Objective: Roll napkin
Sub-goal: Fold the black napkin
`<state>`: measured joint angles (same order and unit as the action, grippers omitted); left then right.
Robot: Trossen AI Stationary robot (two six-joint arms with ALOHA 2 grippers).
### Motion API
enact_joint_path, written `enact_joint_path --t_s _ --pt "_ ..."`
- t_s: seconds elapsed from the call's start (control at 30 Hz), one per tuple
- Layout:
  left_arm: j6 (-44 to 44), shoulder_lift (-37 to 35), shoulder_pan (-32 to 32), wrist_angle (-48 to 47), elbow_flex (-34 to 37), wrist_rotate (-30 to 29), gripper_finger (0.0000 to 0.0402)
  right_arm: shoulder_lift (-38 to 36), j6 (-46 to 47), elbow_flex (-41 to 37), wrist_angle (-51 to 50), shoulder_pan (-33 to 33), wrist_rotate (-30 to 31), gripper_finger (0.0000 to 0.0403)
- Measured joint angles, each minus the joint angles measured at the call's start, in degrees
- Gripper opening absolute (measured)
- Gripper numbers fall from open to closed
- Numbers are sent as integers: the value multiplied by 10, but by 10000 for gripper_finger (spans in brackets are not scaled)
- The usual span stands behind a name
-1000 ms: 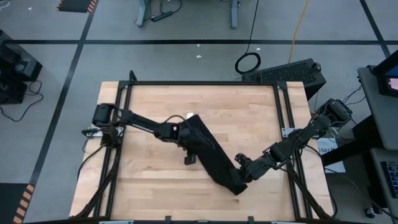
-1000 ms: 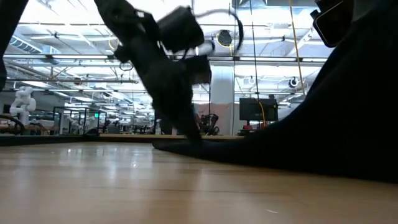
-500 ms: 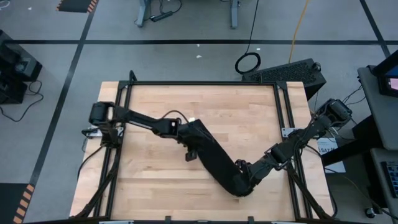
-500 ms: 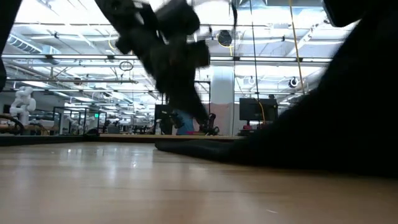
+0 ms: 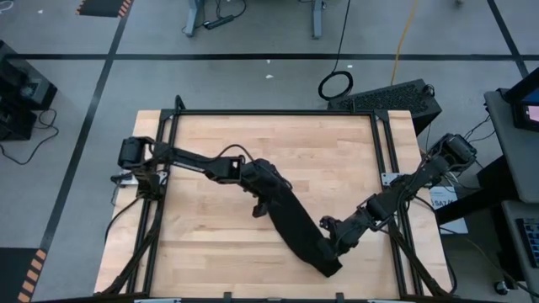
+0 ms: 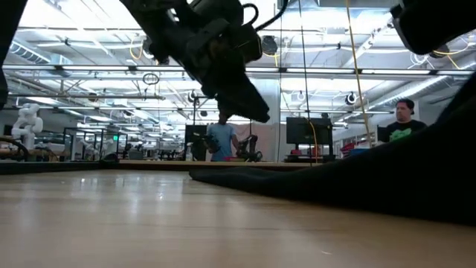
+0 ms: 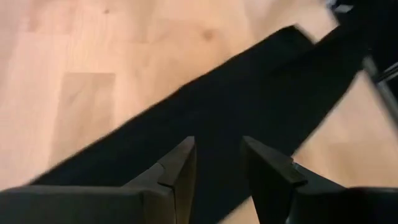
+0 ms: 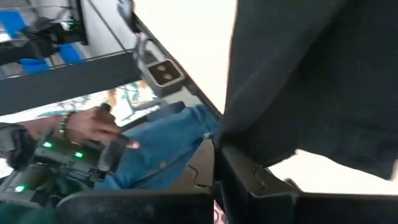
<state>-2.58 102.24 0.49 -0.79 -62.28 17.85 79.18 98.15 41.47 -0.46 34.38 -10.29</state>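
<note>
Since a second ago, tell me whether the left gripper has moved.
Yes. The left gripper moved up, above the napkin.

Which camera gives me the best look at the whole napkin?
The high view: the napkin lies as one long black strip across the wooden table, end to end. The low view shows only a dark shape rising to the right; both wrist views show close-up parts.

wooden table (image 5: 337, 151), black napkin (image 5: 295, 223) lying on it

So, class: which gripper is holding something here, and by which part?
The right gripper is shut on the napkin at its near end. The left gripper is open above it, holding nothing.
</note>
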Motion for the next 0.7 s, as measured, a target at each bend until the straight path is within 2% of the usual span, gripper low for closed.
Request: enact_joint_path --t_s 0.13,0.27,0.4,0.5,0.6,0.63,0.7 --pt "23 7 12 28 -3 16 139 0 13 0 -22 5 -3 0" --pt "33 14 20 -14 -23 39 139 0 17 0 14 11 3 0" --pt "34 27 31 -78 -18 -16 139 -3 4 1 67 31 45 0" --pt "34 40 51 -129 -9 -57 139 -3 38 4 45 49 48 0" --pt "36 54 76 -155 1 -72 139 -3 57 3 19 61 48 0" --pt "39 57 85 -166 3 -65 139 -3 63 3 8 64 48 0" --pt "56 54 103 -165 -1 3 136 -2 74 3 -10 68 48 0"
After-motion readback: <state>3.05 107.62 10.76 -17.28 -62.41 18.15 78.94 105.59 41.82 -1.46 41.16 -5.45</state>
